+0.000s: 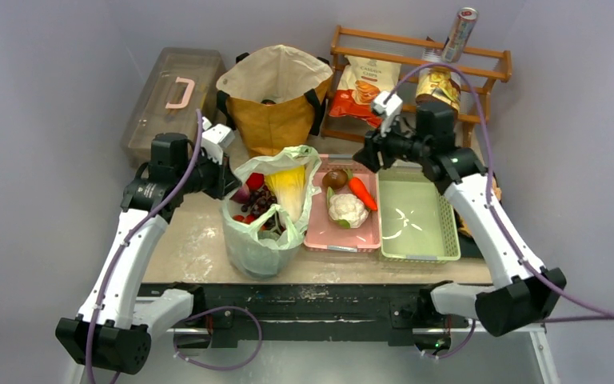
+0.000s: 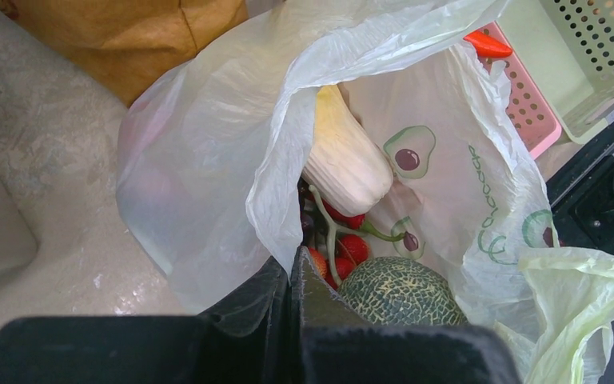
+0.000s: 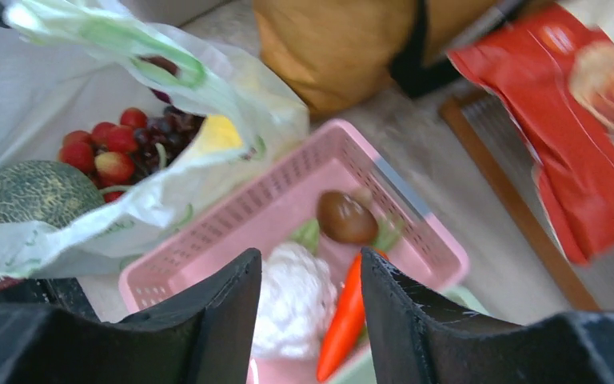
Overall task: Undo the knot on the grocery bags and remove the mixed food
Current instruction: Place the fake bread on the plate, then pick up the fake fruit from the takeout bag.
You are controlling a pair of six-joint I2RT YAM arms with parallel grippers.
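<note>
Pale-green crinkly film bag [image 1: 260, 240], mouth open, at the centre of the table [image 1: 184, 240]; mustard tote [image 1: 276, 120] at its 12 o'clock. Inside: one ribbed cabbage [image 1: 288, 188], one netted round melon [image 2: 400, 292], one grape bunch [image 1: 260, 200], several red fruits [image 3: 100, 148]. Left fingers [image 2: 248, 312] pressed together on the bag's 9 o'clock rim. Right fingers [image 3: 208, 320] half apart, empty, above one pink perforated basket [image 1: 316, 228] at 3 o'clock.

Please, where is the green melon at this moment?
The green melon lies inside the open pale-green plastic bag, left of the pink tray in the top view, beside the red fruits and near the cabbage.
</note>
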